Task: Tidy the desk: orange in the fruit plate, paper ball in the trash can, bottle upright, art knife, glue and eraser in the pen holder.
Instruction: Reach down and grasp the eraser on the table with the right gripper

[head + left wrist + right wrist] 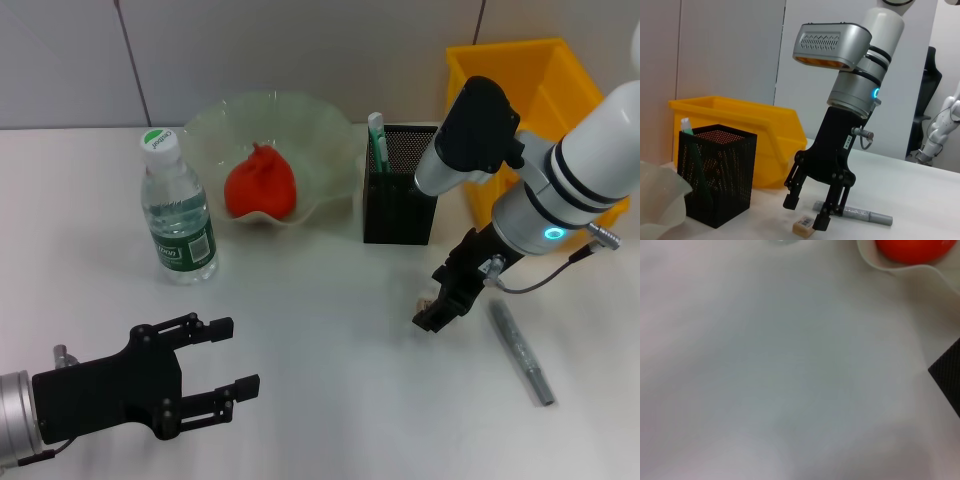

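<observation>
My right gripper [437, 298] hangs open just above the table, in front of the pen holder. Seen in the left wrist view, the right gripper [805, 212] straddles the small tan eraser [803, 226], which lies on the table by one fingertip. The eraser [427, 296] barely shows in the head view. A grey art knife [520, 352] lies on the table beside it. The orange [260, 185] sits in the fruit plate [335, 150]. The bottle [178, 215] stands upright. A glue stick [377, 140] stands in the black mesh pen holder [400, 195]. My left gripper [225, 368] rests open at the near left. The paper ball is out of view.
A yellow bin [535, 90] stands behind the pen holder at the back right. The right wrist view shows bare table, the orange [912, 249], the plate rim [920, 274] and a corner of the pen holder [949, 376].
</observation>
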Motion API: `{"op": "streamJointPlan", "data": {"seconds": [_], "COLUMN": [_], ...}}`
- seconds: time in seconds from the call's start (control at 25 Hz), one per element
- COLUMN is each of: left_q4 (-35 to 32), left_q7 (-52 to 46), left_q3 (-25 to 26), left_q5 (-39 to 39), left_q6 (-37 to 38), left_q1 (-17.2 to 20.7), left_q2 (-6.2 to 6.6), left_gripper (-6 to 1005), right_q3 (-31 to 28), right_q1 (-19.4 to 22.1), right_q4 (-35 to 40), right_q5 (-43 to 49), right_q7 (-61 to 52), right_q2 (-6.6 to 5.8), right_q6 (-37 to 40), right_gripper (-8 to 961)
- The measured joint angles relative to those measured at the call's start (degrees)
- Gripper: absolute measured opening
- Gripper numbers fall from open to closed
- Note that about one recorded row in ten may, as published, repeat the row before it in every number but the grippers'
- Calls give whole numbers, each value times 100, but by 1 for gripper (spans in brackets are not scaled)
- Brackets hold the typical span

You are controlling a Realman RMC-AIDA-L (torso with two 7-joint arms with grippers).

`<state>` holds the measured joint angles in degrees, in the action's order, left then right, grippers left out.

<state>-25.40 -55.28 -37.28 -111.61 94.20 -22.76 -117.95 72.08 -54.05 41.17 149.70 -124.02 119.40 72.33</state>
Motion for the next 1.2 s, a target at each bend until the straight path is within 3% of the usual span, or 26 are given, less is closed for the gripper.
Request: {"op": "streamJointPlan", "data": {"seconds": [1.2], "left_q4": [8], "left_q7": [9], "left_q3": [2], "left_q5": [0], "left_q6": [-51], "left_q1": [0], "left_q2": [-18], "left_gripper": [753], "right_q3": [101], "right_q1": [35], "right_q4": [-127], "right_q5": [-127], "right_q7": [87], "right_q2": [12], "right_q6": [-148], "right_gripper": [692]}}
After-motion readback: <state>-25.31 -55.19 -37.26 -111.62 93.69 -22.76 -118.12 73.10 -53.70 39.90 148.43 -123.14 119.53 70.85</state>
